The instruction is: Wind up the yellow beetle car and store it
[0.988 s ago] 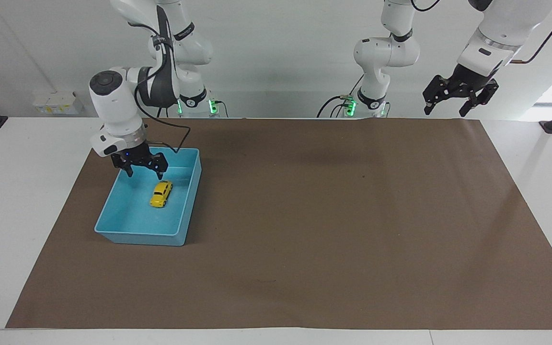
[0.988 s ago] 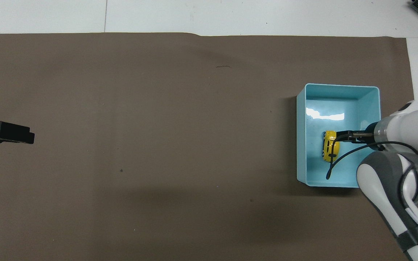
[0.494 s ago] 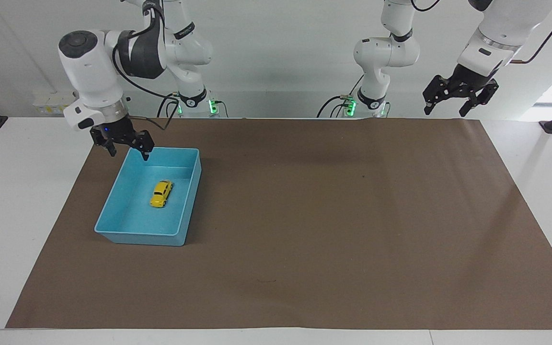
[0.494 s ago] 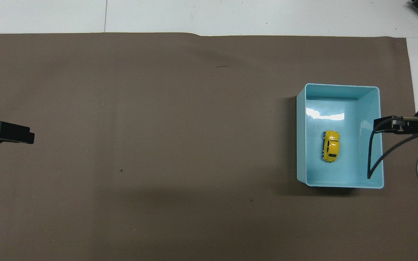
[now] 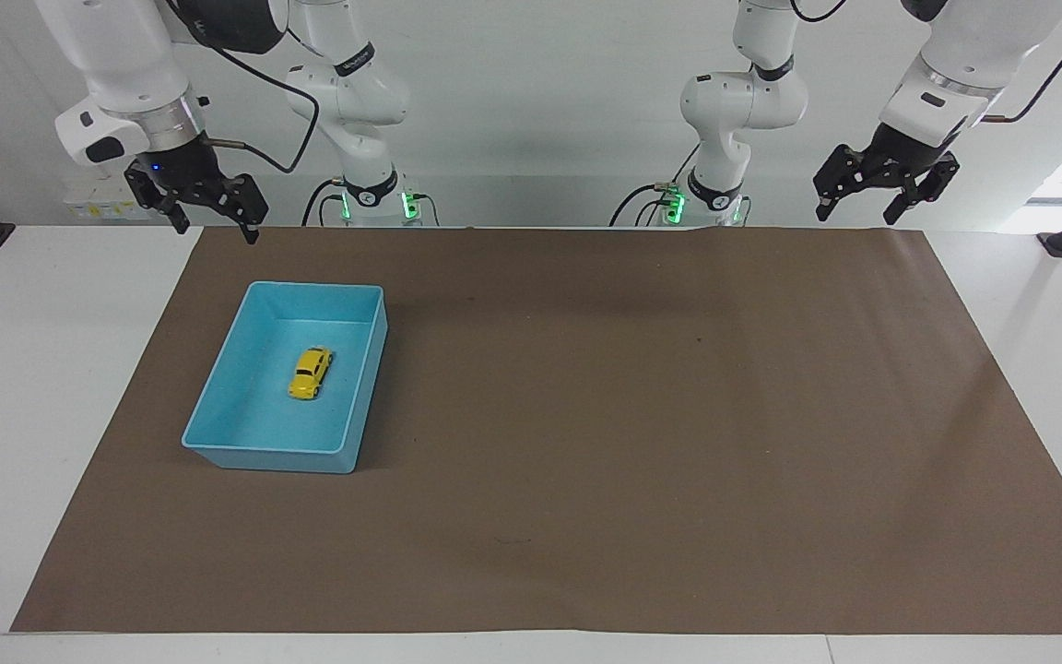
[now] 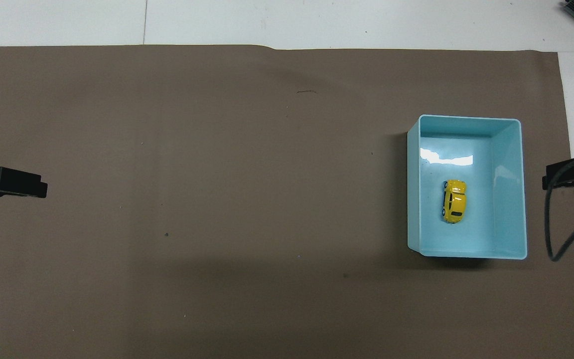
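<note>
The yellow beetle car (image 5: 311,373) (image 6: 454,200) lies on its wheels in the middle of the blue tray (image 5: 265,456) (image 6: 413,209), with nothing touching it. My right gripper (image 5: 216,231) (image 6: 549,179) hangs open and empty, well above the table, over the brown mat's edge beside the tray at the right arm's end. A black cable loops down from it. My left gripper (image 5: 855,217) (image 6: 39,185) waits open and empty, raised over the mat at the left arm's end.
A brown mat (image 5: 642,443) (image 6: 217,199) covers most of the white table (image 5: 33,387). The tray stands on it toward the right arm's end. A small dark speck (image 6: 166,234) marks the mat.
My right gripper has risen almost straight up out of the tray, away from the car. The car and the left arm have stayed put.
</note>
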Controlling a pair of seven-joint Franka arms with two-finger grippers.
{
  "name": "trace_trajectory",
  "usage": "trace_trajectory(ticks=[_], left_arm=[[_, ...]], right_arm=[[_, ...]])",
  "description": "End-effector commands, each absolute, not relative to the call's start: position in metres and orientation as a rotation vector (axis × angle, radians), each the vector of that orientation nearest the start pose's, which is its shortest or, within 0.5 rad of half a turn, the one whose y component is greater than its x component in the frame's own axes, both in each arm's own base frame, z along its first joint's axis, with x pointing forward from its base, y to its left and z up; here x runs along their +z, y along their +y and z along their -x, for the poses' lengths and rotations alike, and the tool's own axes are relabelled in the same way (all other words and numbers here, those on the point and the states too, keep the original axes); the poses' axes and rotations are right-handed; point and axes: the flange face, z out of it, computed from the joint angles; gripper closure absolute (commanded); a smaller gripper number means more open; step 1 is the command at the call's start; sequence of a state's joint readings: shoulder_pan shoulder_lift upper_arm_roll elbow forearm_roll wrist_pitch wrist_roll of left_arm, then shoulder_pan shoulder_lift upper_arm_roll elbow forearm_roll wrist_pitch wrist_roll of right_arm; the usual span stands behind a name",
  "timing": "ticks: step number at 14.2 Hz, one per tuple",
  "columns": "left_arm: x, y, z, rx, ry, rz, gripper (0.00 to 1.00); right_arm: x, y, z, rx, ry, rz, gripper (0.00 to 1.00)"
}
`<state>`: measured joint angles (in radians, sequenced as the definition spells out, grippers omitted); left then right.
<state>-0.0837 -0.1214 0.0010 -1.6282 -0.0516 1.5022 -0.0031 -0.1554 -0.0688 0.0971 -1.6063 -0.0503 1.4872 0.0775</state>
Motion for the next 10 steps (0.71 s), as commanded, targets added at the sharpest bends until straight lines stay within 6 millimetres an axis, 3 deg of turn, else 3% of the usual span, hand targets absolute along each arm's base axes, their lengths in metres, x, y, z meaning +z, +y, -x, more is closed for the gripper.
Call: trace_trajectory(ticks=[1,10], left_arm=[[0.6589,-0.0428,-0.5045,0.013,0.115,3.184,0.00],[0.6590,-0.0429,-0.5046,0.010,0.115,3.184,0.00]], right_arm=[[0.6551,-0.0344,-0.5270,0.121,0.255,3.130,0.00],[0.6469,-0.0321,-0.5239,0.075,0.248,3.131,0.00]])
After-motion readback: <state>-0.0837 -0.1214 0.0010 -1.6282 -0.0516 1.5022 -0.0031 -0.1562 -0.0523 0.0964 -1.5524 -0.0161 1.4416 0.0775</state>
